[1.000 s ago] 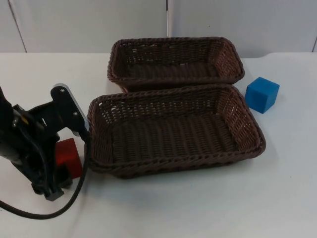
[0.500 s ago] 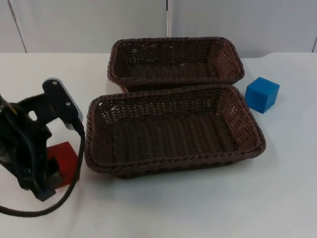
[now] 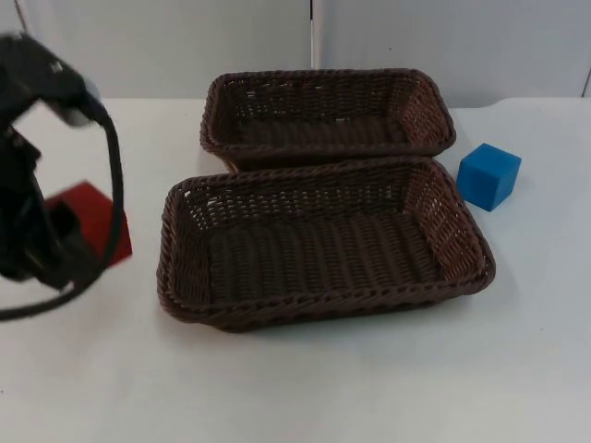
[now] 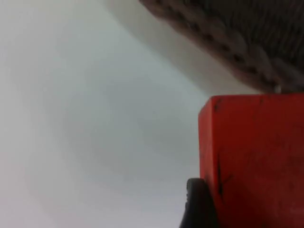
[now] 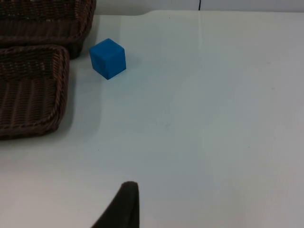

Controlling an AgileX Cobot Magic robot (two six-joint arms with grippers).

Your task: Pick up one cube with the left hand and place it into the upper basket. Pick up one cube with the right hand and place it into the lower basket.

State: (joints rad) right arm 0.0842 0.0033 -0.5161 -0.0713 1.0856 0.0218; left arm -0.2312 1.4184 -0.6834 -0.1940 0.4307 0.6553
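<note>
My left gripper [image 3: 66, 235] is shut on a red cube [image 3: 90, 214] and holds it above the table, left of the lower basket [image 3: 323, 309]. In the left wrist view the red cube [image 4: 256, 156] sits against a black fingertip [image 4: 198, 205], with a wicker basket edge [image 4: 228, 42] beyond it. The upper basket [image 3: 323, 76] stands behind the lower one; both hold nothing. A blue cube [image 3: 488, 175] rests on the table right of the baskets. My right gripper [image 5: 126, 209] waits over bare table, well short of the blue cube [image 5: 108, 58].
The two brown wicker baskets stand close together mid-table. A grey partition wall [image 3: 443, 41] closes off the back of the white table [image 3: 369, 388]. The basket ends [image 5: 33, 90] lie just beside the blue cube in the right wrist view.
The left arm has risen and swung toward the back left, lifting the red cube off the table beside the lower basket. The blue cube has not moved.
</note>
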